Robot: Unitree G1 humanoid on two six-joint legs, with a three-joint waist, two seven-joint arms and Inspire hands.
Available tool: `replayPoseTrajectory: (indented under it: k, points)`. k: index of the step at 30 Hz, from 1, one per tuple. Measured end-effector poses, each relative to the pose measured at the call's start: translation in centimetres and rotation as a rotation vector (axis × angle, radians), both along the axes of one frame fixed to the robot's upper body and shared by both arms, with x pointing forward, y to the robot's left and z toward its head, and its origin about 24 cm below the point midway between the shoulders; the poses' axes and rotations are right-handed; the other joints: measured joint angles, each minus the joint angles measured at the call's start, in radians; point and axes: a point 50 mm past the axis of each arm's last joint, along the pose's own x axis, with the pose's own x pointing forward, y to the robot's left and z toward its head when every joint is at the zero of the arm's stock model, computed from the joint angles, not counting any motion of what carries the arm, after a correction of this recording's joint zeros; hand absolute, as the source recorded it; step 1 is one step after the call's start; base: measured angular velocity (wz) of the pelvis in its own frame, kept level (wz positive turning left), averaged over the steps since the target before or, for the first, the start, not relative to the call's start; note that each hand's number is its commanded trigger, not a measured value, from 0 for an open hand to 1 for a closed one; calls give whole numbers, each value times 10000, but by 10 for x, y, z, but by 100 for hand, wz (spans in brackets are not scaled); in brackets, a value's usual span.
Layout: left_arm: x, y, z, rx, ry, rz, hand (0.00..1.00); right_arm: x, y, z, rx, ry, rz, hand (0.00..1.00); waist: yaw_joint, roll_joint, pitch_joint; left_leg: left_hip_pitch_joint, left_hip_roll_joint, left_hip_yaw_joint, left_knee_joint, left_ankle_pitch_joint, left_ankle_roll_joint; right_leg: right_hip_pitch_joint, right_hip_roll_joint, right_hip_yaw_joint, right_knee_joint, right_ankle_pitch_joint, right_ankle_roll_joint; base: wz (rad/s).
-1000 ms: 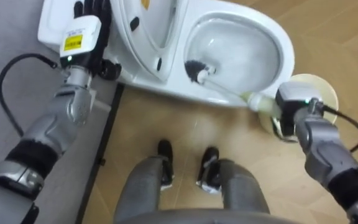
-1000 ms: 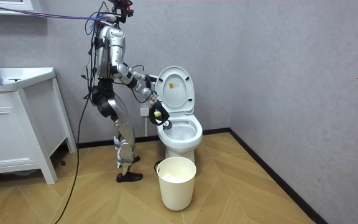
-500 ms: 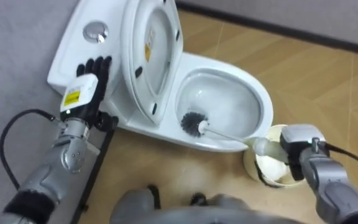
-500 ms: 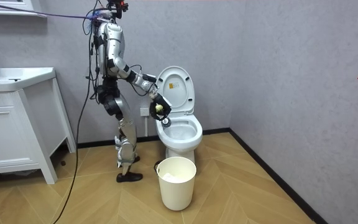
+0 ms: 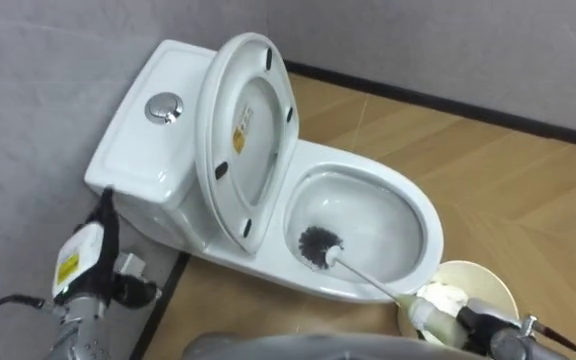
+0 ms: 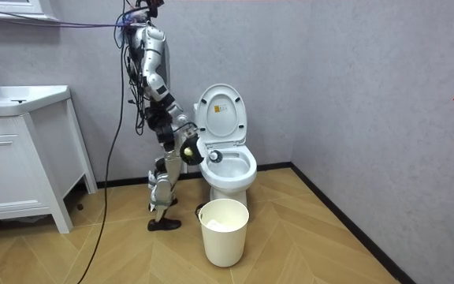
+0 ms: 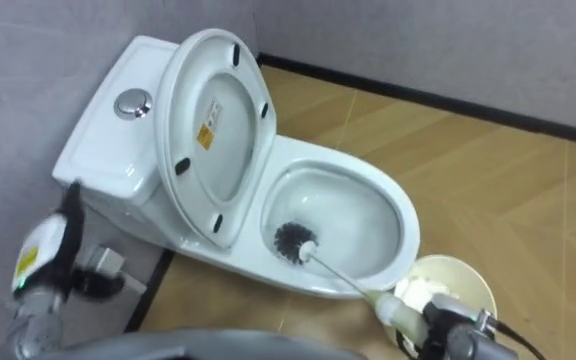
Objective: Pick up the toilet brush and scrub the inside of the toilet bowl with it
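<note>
Black is the colour of the right hand (image 5: 492,334), low on the right. Its fingers are shut round the thick cream end of the brush (image 5: 431,304). From the fingers, the thin white stick goes up and to the left, over the front rim of the toilet (image 5: 430,222). The brush's dark bristly end sits down inside the white bowl, near its left wall. Right under these fingers, on the wooden floor (image 5: 528,190), stands a round cream bin (image 5: 491,282), just beside the toilet's front.

Further left of the fingers, past the bowl, the lid (image 5: 240,130) stands up, and it leans on the tank (image 5: 133,160). A round silver button (image 5: 164,106) sits on top of the tank.

The left hand (image 5: 80,265) is low on the left, close by the side of the tank. Its fingers look straight and point up, and they hold nothing. I cannot tell if they touch the tank.

In the room view the robot stands by the grey wall (image 6: 353,87), on the room view's left of the toilet. A white cupboard (image 6: 14,158) is well away from both hands.
</note>
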Motion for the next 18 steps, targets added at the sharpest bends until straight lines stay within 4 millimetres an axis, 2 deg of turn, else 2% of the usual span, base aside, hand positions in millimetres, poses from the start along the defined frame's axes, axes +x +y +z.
replayPoseTrajectory:
  k: [1,4,7,11,12,15,18]
  points:
    - [-18,2,-6,-230,689,671,0,-4,0,-2,169,-16,-535,100,-8,-53,45,25,2,3,2,-44,18,37,4,-42,-1,-6,11,8]
    - [-51,2,-17,-808,1809,2214,0,-21,-4,-10,498,0,-2428,100,2,-31,116,63,-12,29,49,-232,11,132,-3,-67,-15,-79,131,23]
    - [-65,-2,-22,-1094,2342,2815,0,-33,-6,-15,648,-295,-4117,100,22,39,103,112,-94,42,72,-290,85,240,-21,174,-143,-131,244,19]
    - [-73,0,-23,-1265,2558,3389,0,-43,-8,-17,847,-960,-5993,100,-49,103,131,168,-92,181,84,-336,161,278,-44,362,-128,-91,331,-14]
    - [-75,0,-23,-1293,2593,3551,0,-48,-9,-18,810,-1166,-6652,100,-87,170,109,195,-89,198,18,-344,179,281,-57,410,-129,-79,351,-14]
    - [-81,-3,-26,-1424,2707,4143,0,-61,-9,-21,438,-1380,-8245,100,-323,337,89,433,-104,461,-77,-352,209,295,-84,612,-118,-40,382,-20]
    - [-84,-4,-27,-1460,2837,4357,0,-71,-6,-23,162,-1732,-9663,100,-585,313,81,508,-131,623,-102,-351,211,285,-91,786,-133,-36,379,-21]
